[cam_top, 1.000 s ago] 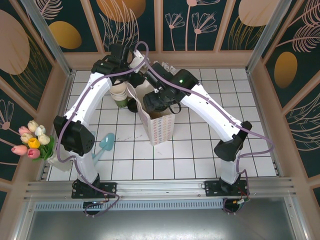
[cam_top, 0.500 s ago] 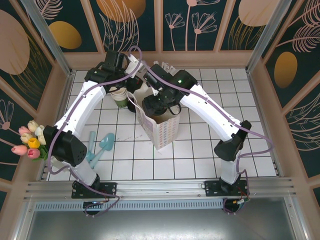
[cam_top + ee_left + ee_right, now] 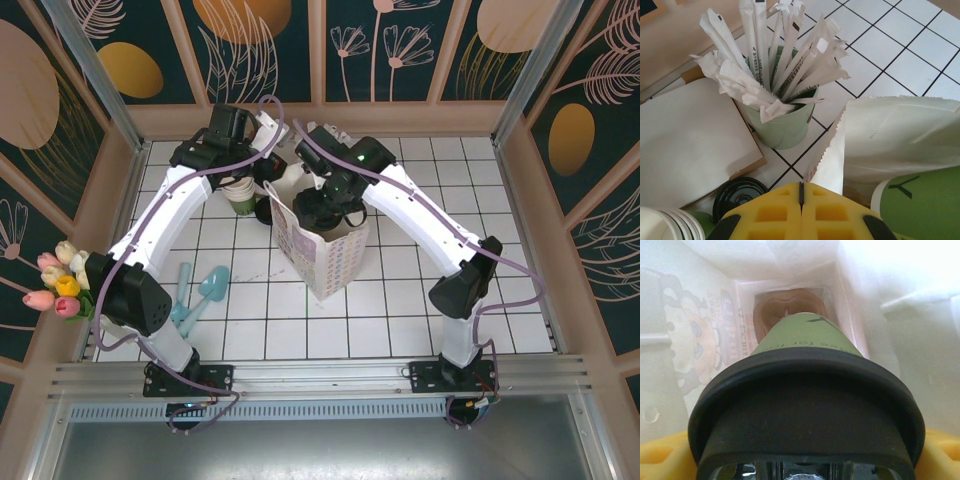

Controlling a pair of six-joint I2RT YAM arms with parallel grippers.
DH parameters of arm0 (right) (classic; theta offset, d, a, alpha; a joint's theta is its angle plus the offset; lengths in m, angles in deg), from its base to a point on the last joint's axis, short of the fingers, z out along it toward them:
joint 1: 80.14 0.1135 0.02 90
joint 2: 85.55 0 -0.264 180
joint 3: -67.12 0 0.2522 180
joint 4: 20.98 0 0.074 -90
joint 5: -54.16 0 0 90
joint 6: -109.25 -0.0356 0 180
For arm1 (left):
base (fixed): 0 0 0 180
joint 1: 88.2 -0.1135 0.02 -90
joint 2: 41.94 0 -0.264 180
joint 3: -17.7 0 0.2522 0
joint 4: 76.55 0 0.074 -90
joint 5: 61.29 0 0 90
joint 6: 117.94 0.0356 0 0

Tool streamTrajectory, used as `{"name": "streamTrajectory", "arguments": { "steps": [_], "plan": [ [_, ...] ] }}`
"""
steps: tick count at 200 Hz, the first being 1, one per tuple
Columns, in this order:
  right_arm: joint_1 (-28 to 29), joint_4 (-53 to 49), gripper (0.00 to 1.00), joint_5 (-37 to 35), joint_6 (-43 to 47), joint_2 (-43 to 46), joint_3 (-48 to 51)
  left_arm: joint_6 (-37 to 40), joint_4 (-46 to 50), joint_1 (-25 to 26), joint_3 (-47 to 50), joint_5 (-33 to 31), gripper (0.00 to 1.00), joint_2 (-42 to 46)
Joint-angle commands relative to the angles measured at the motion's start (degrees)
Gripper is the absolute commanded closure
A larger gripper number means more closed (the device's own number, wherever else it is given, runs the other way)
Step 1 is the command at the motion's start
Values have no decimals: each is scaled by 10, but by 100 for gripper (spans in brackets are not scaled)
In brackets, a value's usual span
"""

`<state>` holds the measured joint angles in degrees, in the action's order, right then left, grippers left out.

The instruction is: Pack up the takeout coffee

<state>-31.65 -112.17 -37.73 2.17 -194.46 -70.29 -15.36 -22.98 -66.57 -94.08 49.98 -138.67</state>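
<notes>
Inside the mouth of the paper bag (image 3: pixel 325 255), the takeout coffee (image 3: pixel 802 390) sits lid-up with its base toward the bag floor. The right gripper (image 3: pixel 802 460) pinches it at the black lid, one yellow pad per side. At the bag's serrated rim, the left gripper (image 3: pixel 801 200) has its jaws pressed together — whether paper lies between them cannot be told. Just beside that rim stands a pale green cup (image 3: pixel 785 122) of wrapped sticks.

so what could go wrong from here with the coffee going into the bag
1. The coffee cup in the right gripper looks short of the bag floor. Released now, it could drop and tip over.
2. The shut left gripper seems to pinch the bag's rim, so a pull could tear or topple the bag.
3. The cup of wrapped sticks stands close beside the bag and could get knocked.
</notes>
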Motion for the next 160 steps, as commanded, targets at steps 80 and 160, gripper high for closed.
{"name": "streamTrajectory", "arguments": {
  "steps": [80, 160],
  "plan": [
    [16, -14, 53, 14, -37, -9, 64, -9, -78, -2, 33, 28, 100, 35],
    [17, -14, 53, 13, -10, -47, 62, -126, -141, -2, 127, 20, 100, 107]
  ]
}}
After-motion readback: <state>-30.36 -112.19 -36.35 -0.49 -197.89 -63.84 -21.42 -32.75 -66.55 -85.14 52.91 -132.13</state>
